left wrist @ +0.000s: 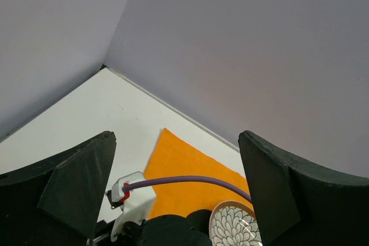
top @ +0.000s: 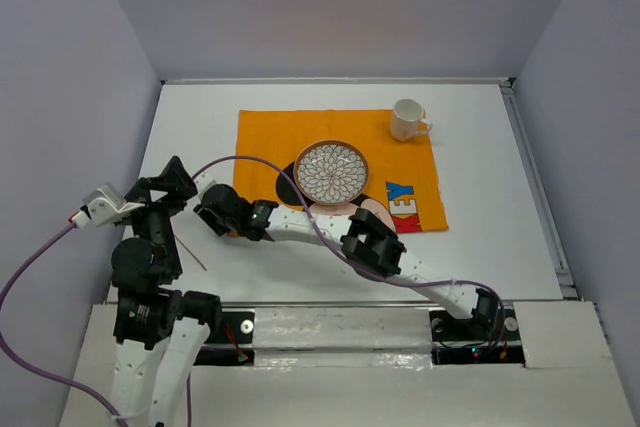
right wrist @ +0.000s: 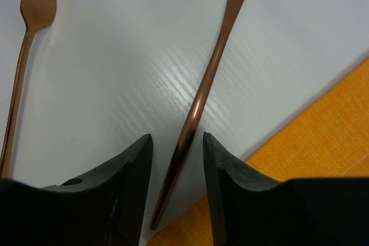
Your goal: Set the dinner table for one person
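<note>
The only writing you can read is on the orange mat: blue capitals "KEY" near its right end, with the rest of the word hidden under your right arm.

The round plate lies on the mat, beyond and to the right of your right gripper, and its petal pattern shows across its whole face. The white cup stands on the mat's far right corner, well apart from both grippers, with its handle to the right. You cannot tell what is inside it.

Your right gripper is low over the white surface, just off the mat's left edge. Its fingers are spread a little and stand either side of a thin copper handle. A gap shows on each side, so it is not pinching the handle. The handle's near end reaches the mat's edge, and its far end runs out of the wrist view, so you can't tell which utensil it is. A copper fork lies on the surface to the left of that gripper, near the handle but apart from it, prongs pointing away.

Your left gripper sits to the left of the right one, lifted off the surface and aimed at the far wall, its fingers spread wide.

The surface lies under both grippers and carries the mat and the cutlery.
</note>
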{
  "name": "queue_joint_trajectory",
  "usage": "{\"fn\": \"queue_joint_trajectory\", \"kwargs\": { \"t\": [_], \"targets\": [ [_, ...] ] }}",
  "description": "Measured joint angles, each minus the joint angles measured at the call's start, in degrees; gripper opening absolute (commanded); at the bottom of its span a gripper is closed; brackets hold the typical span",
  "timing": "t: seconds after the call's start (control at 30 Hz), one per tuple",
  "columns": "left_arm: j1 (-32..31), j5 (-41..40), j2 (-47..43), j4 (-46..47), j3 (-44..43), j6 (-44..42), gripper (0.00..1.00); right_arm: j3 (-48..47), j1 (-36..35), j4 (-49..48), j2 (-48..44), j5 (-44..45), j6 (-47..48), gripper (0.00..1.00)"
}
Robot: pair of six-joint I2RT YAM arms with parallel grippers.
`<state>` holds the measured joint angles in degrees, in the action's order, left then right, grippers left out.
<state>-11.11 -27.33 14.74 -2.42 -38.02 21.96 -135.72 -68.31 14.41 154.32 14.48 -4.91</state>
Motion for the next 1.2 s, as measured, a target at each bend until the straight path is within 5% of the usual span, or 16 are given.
{"fn": "queue_joint_trajectory", "kwargs": {
  "t": [0.2, 0.5, 0.67, 1.2],
  "targets": [
    [0.0, 0.7, 0.0, 0.0, 0.1, 0.0, 0.99, 0.0, -0.4, -0.1, 0.0, 1.4, -0.7, 0.00],
    [0.0, 1.4, -0.1, 0.0, 0.1, 0.0, 0.99, 1.2, -0.7, -2.4, -0.1, 1.9, -6.0, 0.00],
    [0.0, 1.4, -0.5, 0.0, 0.1, 0.0, 0.99, 10.3, -0.7, -8.8, -5.0, 1.6, -9.0, 0.00],
    [-0.8, 2.7, -1.9, 0.9, 0.1, -0.3, 0.99, 48.3, 6.2, -28.1, -42.4, 8.0, -15.8, 0.00]
  ]
}}
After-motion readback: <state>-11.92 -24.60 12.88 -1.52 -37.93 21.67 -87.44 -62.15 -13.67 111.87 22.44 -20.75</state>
